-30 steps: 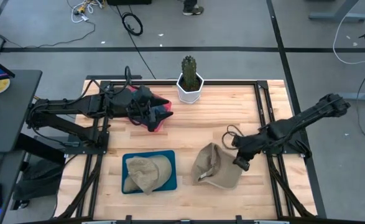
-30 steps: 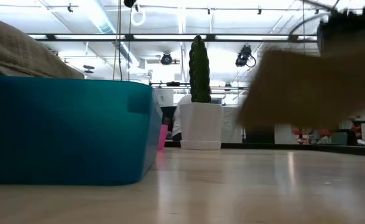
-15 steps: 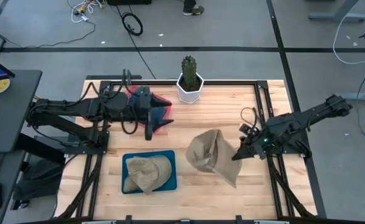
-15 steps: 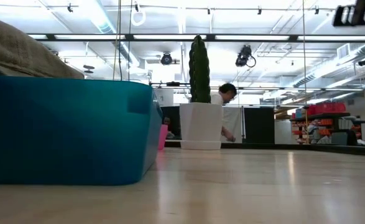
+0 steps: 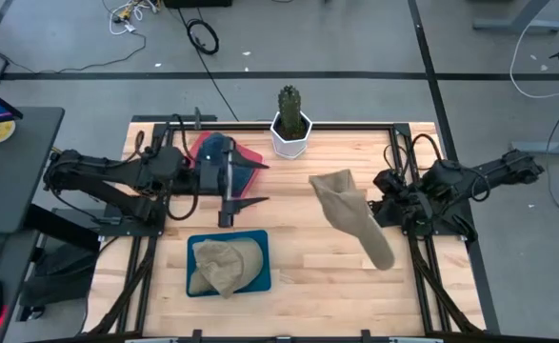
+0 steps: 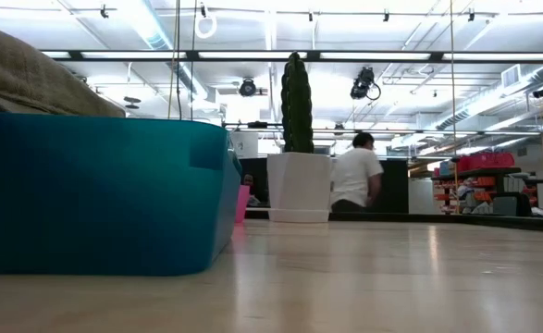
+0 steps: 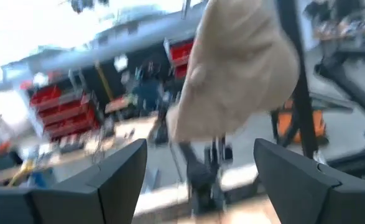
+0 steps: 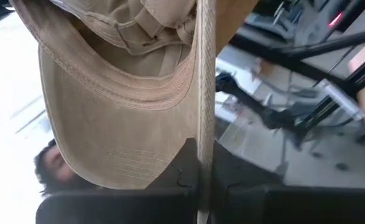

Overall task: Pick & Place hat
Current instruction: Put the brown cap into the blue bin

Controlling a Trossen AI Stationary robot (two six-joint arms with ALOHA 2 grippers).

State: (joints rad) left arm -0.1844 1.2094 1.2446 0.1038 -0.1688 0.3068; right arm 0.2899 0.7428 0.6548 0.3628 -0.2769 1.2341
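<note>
A tan hat (image 5: 350, 217) hangs in the air right of the table's middle, and my right gripper (image 5: 382, 208) is shut on it. In the right wrist view the hat (image 8: 114, 106) fills much of the picture, underside and brim toward the camera. A second tan hat (image 5: 224, 265) lies in the blue tray (image 5: 258, 238) at the near left. My left gripper (image 5: 249, 184) hovers open above the table, left of the middle, pointing toward the held hat (image 7: 238, 62) with nothing between its fingers. My right gripper pinches a thin edge of the hat (image 8: 205, 155) between its two fingers, which come in about level from the table's right side. Whether that edge is brim or strap I cannot tell. The hat hangs slack beside and below the fingers, clear of the table.
A cactus in a white pot (image 5: 290, 129) stands at the far edge, in the middle. A red and blue thing (image 5: 224, 151) lies under my left arm at the far left. Bare wood (image 5: 308, 276) lies between the tray and the right arm. A person (image 6: 354, 180) moves in the room behind.
My right gripper has risen and tipped from pointing down to about level, drawing back toward the table's right edge. The hat has risen higher above the table and hangs clear. My left gripper has rolled about, tipped up and shifted a little toward the table's middle, staying open.
</note>
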